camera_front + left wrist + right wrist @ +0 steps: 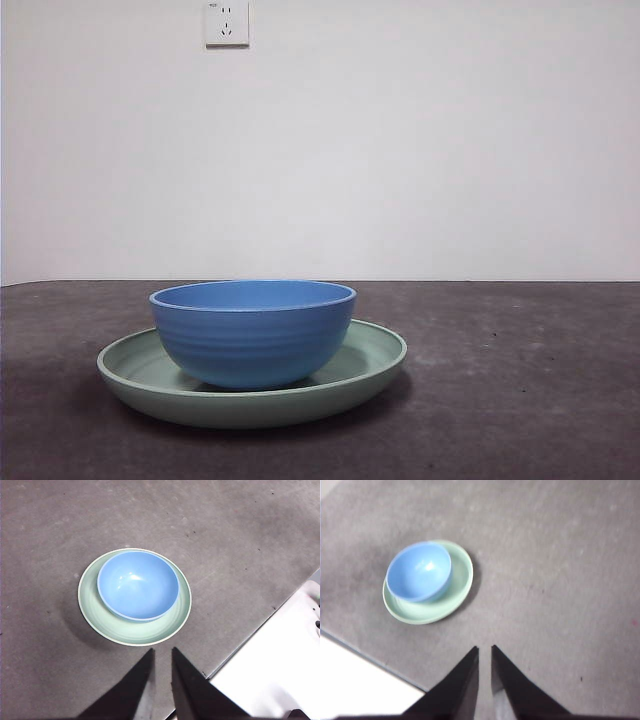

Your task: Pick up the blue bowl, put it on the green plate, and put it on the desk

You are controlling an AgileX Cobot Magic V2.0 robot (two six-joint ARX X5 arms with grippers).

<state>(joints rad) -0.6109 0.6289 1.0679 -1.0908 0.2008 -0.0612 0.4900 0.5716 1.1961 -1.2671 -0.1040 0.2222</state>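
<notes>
The blue bowl (254, 332) stands upright inside the green plate (370, 372), which rests on the desk (520, 400) left of centre in the front view. The bowl (137, 585) and plate (94, 611) show from above in the left wrist view, and the bowl (419, 572) and plate (461, 575) also in the right wrist view. My left gripper (162, 652) hangs high above the desk, short of the plate, jaws nearly together and empty. My right gripper (485, 650) is also high, off to the plate's side, jaws nearly together and empty. Neither arm shows in the front view.
A white wall with a socket (227, 22) stands behind the desk. The desk's edge (250, 640) and a white surface (280, 665) beyond it lie near my left gripper. The same edge (365, 652) shows in the right wrist view.
</notes>
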